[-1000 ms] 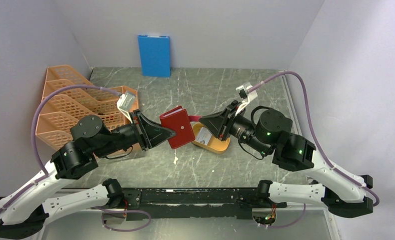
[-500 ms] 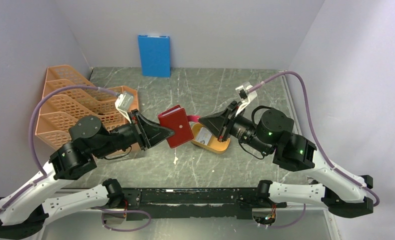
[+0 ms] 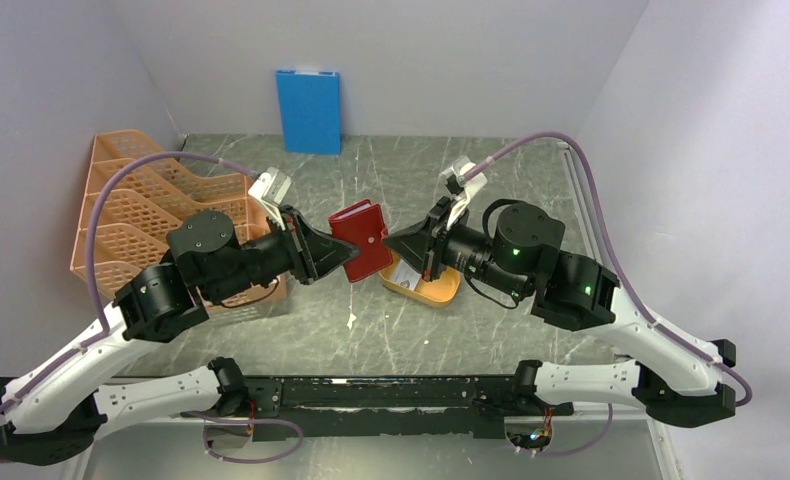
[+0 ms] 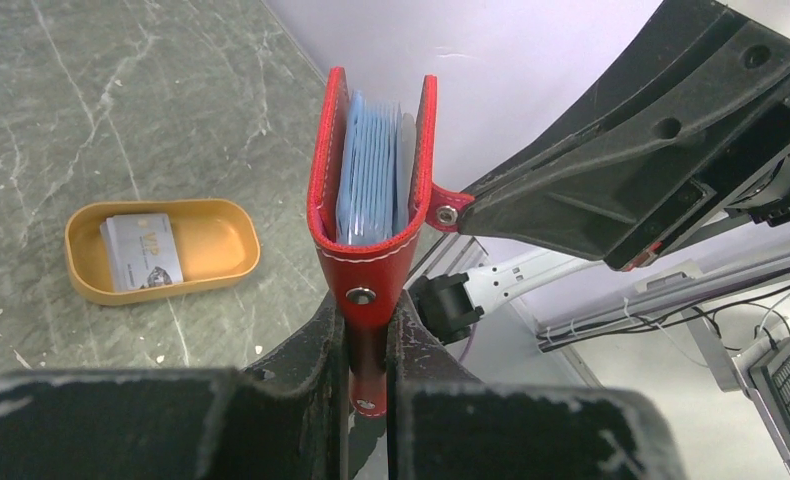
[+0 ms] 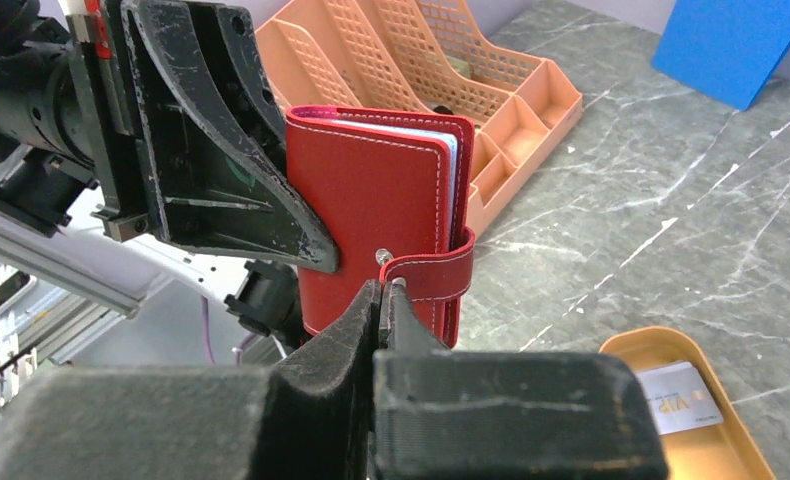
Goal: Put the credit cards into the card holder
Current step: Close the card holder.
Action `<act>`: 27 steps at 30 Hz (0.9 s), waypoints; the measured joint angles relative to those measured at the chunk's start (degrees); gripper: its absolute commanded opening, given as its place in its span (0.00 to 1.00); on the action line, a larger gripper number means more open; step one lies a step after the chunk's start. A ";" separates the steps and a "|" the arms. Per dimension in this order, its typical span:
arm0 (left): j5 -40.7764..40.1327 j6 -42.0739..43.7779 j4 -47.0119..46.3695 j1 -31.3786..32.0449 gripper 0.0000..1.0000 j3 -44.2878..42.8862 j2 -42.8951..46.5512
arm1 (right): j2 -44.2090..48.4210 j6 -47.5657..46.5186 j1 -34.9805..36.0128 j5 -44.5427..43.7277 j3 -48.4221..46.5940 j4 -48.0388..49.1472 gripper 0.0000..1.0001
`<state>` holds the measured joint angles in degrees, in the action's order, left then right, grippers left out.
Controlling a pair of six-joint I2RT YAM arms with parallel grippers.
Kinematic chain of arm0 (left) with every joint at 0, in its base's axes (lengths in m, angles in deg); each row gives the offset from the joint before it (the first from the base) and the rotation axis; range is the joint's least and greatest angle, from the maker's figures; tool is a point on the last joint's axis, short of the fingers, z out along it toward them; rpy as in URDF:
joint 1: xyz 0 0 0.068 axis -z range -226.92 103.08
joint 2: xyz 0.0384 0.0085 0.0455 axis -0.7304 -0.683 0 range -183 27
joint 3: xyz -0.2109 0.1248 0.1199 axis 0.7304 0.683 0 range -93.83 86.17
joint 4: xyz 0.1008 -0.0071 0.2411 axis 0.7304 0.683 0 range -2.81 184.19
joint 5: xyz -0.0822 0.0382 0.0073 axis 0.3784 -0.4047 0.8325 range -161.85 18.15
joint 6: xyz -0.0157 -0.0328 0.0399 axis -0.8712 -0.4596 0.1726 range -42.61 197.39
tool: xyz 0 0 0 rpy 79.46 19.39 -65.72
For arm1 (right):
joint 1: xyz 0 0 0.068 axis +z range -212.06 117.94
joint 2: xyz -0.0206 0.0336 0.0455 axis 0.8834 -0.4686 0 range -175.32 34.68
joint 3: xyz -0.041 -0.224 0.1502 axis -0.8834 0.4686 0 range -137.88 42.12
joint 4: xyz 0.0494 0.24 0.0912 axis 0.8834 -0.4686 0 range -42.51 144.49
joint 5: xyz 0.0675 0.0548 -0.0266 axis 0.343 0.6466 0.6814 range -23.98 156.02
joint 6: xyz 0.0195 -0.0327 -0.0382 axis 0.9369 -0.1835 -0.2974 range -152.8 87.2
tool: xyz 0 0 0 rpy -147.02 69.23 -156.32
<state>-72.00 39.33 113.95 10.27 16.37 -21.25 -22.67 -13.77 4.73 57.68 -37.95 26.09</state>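
a: how far along are we? the card holder [image 3: 361, 238] is up in the air at the centre of the top view, left claw [image 4: 369, 330] clamped on its folded edge.
b: nearly there imo. a stack of credit cards [image 4: 371, 180] is in the pockets already, and the right claw [image 5: 386, 300] is pinched shut on the snap tab [image 5: 433, 275].
a: we've got some last cards [image 4: 143, 250] in the yellow tray [image 4: 161, 292], lower left of the left wrist view.
b: yep, those are left.
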 measured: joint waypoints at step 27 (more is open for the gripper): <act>-1.57 2.27 2.71 0.00 0.05 -3.54 -2.12 | -2.69 -2.49 0.02 -0.98 -1.33 -0.50 0.00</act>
<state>-73.57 41.60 116.66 10.27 12.83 -23.37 -25.35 -16.26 4.75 56.70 -39.29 25.59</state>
